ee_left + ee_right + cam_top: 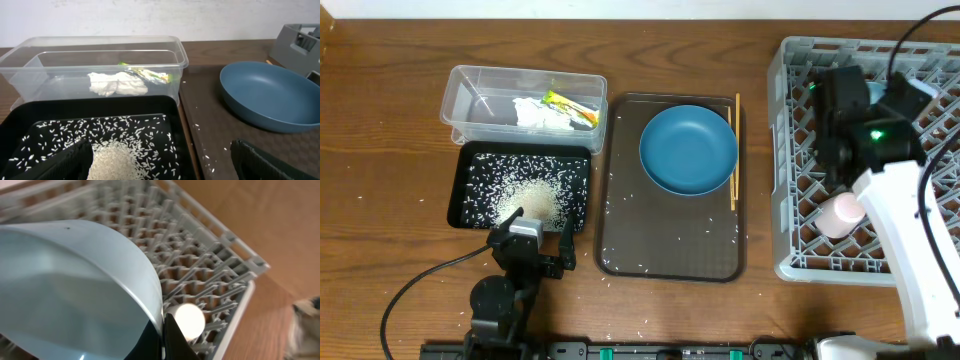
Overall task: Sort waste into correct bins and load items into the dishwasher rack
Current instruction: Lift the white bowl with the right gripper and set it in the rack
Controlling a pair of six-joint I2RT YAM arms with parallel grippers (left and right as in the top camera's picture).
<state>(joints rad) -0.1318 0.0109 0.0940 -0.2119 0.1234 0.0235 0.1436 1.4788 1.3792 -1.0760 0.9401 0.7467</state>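
My right gripper (161, 339) is shut on the rim of the light blue bowl (65, 285), holding it over the grey dishwasher rack (800, 255), which also shows in the right wrist view (210, 270). A small pink cup (842, 213) lies in the rack and looks pale beside the bowl (186, 320). The dark blue dish (688, 150) and the chopsticks (733, 160) are on the brown tray. My left gripper (532, 250) is open and empty at the near edge of the black tray (465, 175), which holds rice (115, 160). The clear tub (470, 95) holds the napkin (117, 84) and the wrapper (150, 75). No other cup shows.
The brown serving tray (670, 245) sits between the black tray and the rack, with stray rice grains on it and on the table in front. My right arm (910, 210) reaches over the rack from the front right.
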